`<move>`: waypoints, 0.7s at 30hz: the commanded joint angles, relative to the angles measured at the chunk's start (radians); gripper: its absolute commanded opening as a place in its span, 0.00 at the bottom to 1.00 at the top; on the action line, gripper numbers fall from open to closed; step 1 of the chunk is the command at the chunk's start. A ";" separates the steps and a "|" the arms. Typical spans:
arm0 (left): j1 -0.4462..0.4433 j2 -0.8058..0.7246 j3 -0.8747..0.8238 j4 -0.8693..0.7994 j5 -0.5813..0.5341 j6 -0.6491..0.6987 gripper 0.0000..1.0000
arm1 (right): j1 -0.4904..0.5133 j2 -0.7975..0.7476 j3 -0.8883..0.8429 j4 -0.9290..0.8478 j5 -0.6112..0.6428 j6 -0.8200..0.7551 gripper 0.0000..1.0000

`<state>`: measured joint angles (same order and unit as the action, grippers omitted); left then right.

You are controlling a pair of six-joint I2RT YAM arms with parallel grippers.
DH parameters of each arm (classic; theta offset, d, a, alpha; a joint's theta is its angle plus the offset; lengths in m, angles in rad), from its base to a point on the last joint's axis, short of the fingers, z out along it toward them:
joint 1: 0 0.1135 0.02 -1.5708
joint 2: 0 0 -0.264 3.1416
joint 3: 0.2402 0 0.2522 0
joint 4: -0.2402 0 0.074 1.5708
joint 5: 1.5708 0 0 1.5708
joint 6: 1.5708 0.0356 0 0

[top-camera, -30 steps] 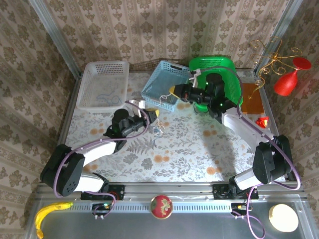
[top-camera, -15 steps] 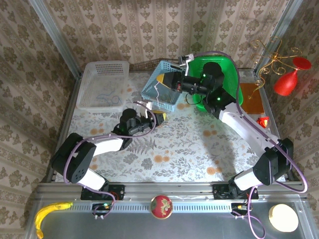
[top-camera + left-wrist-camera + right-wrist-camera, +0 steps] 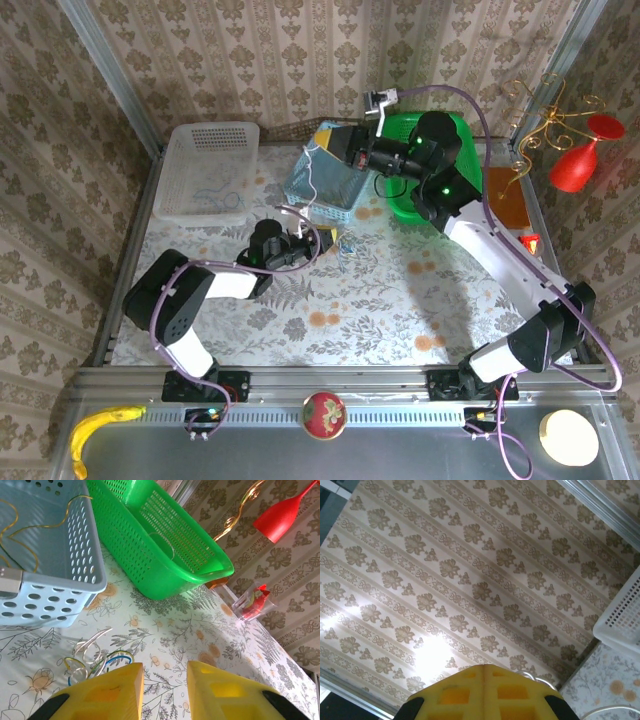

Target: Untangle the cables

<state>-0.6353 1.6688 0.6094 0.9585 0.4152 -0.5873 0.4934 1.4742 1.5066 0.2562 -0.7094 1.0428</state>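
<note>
The right gripper [image 3: 326,137] now sits higher and farther back than 1 second ago, over the far rim of the blue basket [image 3: 318,188] rather than beside the green basket [image 3: 396,128]. 1 whitish cable [image 3: 311,178] dangles from its closed fingers. The left gripper [image 3: 328,240] has slid right and parted its jaws. The cable knot [image 3: 348,243] now lies on the table [image 3: 380,300] just ahead of it.

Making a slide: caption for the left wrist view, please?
Left pincer open near a cable tangle on the table; blue basket and green basket beyond.
</note>
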 commanded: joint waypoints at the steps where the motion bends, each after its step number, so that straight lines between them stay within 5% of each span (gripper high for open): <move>1: -0.006 -0.007 -0.011 0.076 -0.006 -0.024 0.30 | -0.012 -0.031 0.043 -0.050 0.040 -0.046 0.00; 9: -0.002 -0.132 -0.048 -0.040 -0.035 0.006 0.42 | -0.146 -0.042 0.045 -0.162 0.150 -0.150 0.00; 21: 0.003 -0.411 -0.047 -0.398 -0.115 0.088 0.68 | -0.349 -0.009 -0.005 -0.354 0.547 -0.468 0.00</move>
<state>-0.6342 1.3075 0.5571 0.6949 0.3359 -0.5400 0.1623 1.4639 1.5185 -0.0364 -0.3233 0.7040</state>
